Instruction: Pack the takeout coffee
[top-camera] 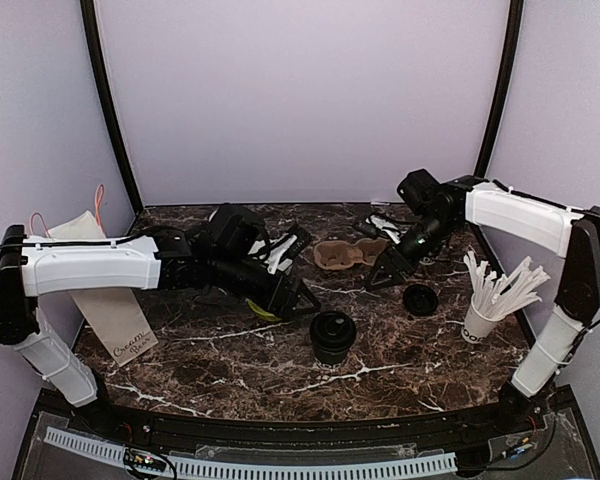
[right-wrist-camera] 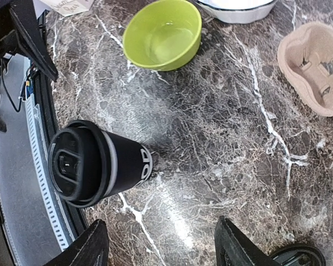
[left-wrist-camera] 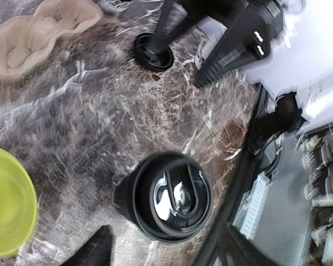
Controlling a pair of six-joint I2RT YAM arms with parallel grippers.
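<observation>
The takeout coffee, a black paper cup with a black lid, stands upright on the marble table near the front middle. My left gripper is open just up and left of it and does not touch it. In the left wrist view the lidded cup sits just ahead of my spread fingertips. My right gripper hangs open and empty over bare table, farther back right. Its wrist view shows the coffee at left, with white lettering low on its side.
A brown pulp cup carrier lies at the back middle. A loose black lid rests beside the right gripper. A white cup of sticks stands at the right, a paper bag at the left, and a green bowl under the left arm.
</observation>
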